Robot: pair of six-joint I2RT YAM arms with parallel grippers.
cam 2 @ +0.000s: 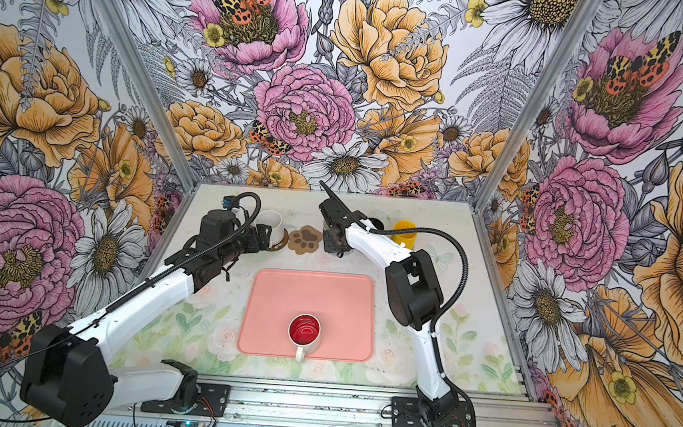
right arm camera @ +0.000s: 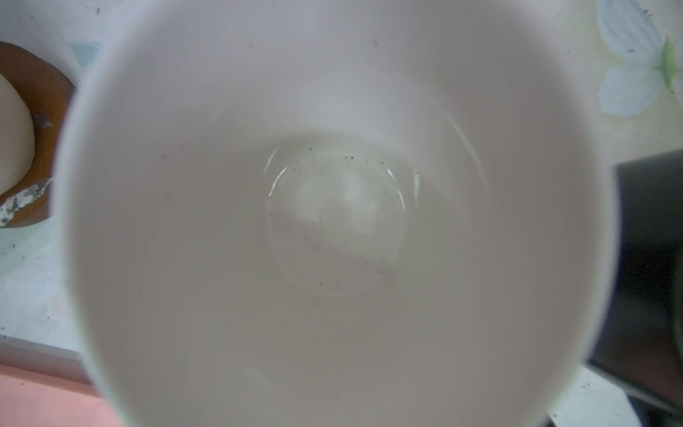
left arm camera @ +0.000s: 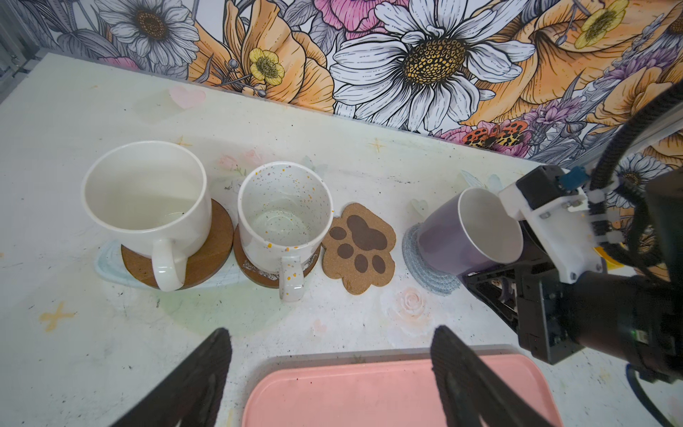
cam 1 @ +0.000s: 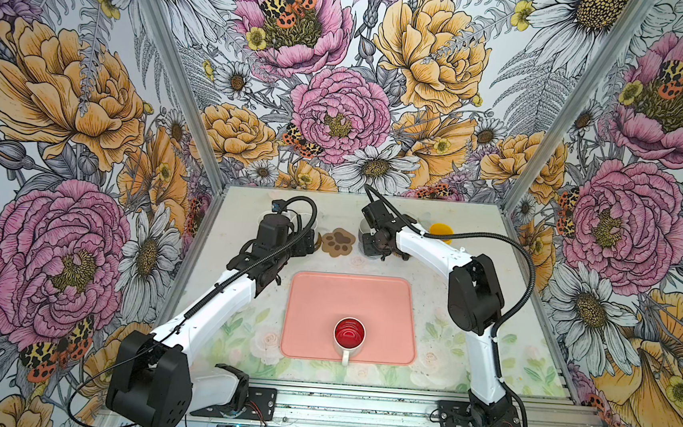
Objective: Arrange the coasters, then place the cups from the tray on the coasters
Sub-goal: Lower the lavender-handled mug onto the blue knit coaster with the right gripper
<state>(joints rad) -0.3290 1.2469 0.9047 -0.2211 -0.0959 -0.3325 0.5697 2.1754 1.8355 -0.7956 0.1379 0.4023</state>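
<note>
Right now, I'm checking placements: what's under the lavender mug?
A grey-blue woven coaster lies under the lavender mug; only its outer edge shows. The rest of the coaster is covered by the mug, so whether the base sits flat cannot be seen.

six mugs (left arm camera: 148, 192), four coasters (left arm camera: 360, 247) in view, one pink tray (cam 1: 325, 296)

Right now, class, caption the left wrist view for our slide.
White mug and speckled mug on brown coasters, paw-print coaster bare, right gripper gripping lavender mug at grey-blue coaster.

Floral table (cam 1: 528, 362) carries pink tray (cam 1: 350, 298), paw-print coaster (cam 1: 336, 242), two brown coasters (left arm camera: 207, 266), grey-blue coaster (left arm camera: 412, 253)
</note>
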